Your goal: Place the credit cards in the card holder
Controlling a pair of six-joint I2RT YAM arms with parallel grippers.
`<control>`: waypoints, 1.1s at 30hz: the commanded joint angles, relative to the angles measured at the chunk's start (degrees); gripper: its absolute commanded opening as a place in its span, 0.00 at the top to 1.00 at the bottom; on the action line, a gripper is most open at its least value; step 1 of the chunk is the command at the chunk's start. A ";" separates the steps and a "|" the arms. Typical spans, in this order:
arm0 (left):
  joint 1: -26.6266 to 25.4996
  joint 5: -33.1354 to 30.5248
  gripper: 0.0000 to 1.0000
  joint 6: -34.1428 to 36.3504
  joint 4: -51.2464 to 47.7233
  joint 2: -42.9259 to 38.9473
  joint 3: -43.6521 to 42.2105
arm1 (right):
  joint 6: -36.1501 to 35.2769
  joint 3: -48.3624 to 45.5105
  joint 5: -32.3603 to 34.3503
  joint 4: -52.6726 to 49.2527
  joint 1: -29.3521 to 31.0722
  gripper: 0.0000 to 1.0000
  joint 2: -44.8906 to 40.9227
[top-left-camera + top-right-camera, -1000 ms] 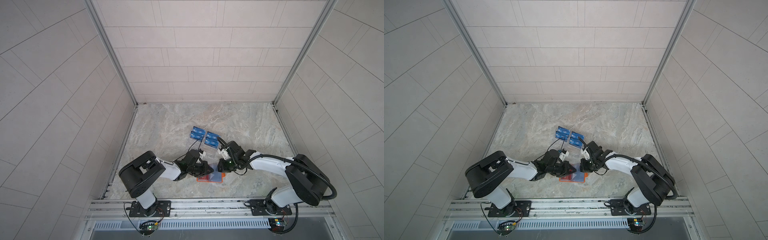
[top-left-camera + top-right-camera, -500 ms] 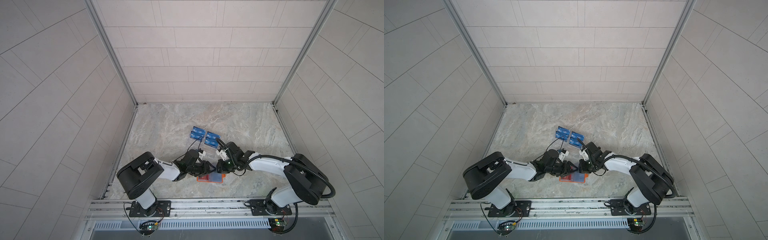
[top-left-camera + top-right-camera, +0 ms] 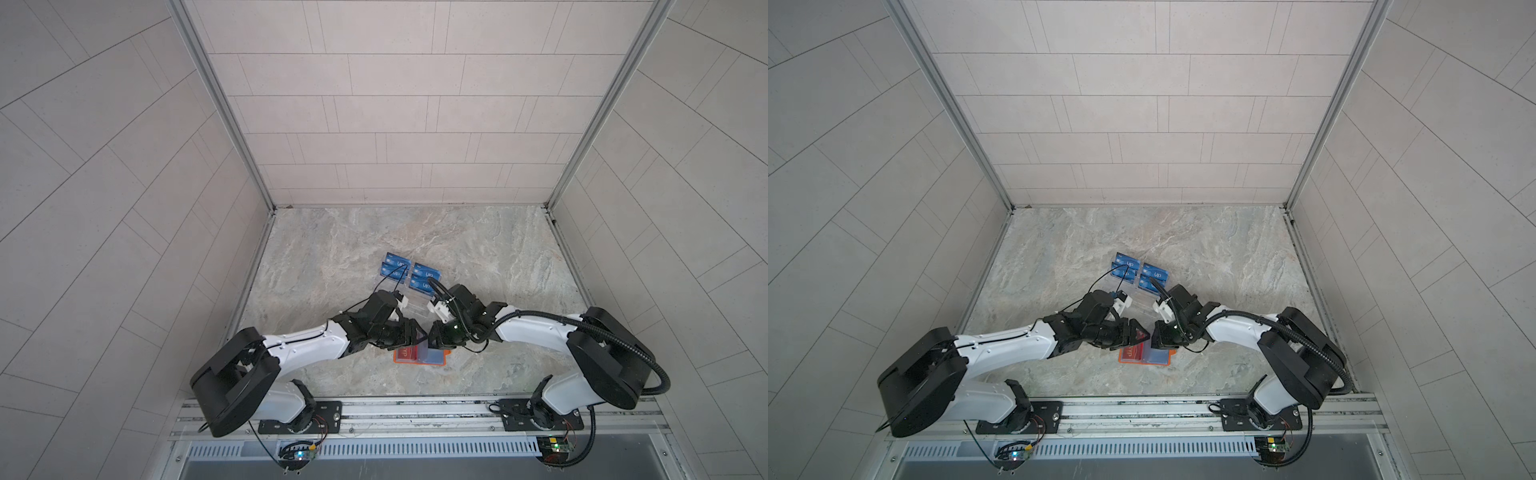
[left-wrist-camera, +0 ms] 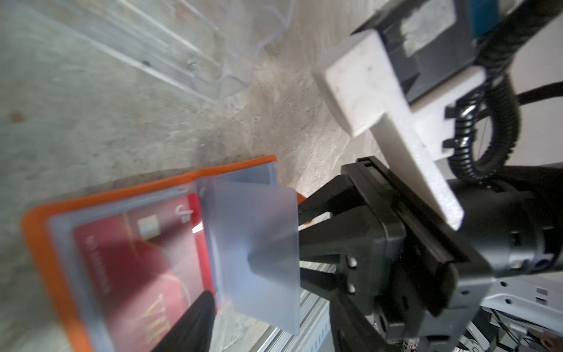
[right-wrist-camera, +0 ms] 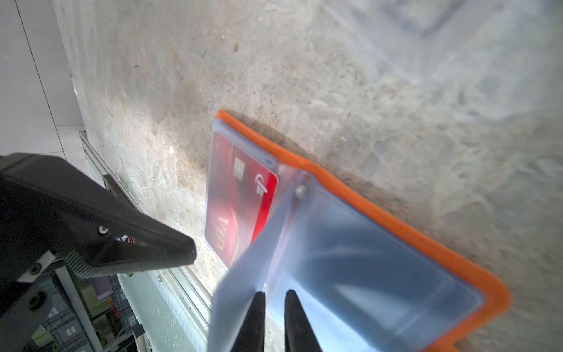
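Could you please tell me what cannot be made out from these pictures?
Blue cards: small print too small to read in both top views.
Red card: small print blurred in the left wrist view.
Left gripper: jaws' gap unclear; both show, cut by the left wrist view's edge.
Card holder pocket beneath the clear sleeve pinched by the right gripper: blur in the right wrist view hides whether it holds a card.

A robot test cell, probably in a lab: two robot arms [image 3: 307, 345] bolted to an aluminium rail [image 3: 415, 415] beside a marble-patterned tabletop [image 3: 478, 257], enclosed by pale tiled panels [image 3: 395, 116] and metal corner posts [image 3: 222, 104], with bare circuit boards [image 3: 557, 446] below.
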 commanded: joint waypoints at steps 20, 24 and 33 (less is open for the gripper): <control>3.94 -8.95 0.36 1.91 -7.06 -3.91 -4.45 | 0.10 5.03 1.99 3.40 4.15 0.85 7.04; 3.89 -7.95 0.45 2.57 -5.73 -0.39 -3.58 | 0.22 5.58 2.45 3.59 4.60 0.85 8.22; 3.89 -8.24 0.54 3.17 -4.77 2.61 -3.40 | -1.91 7.54 3.11 0.48 4.61 0.85 8.77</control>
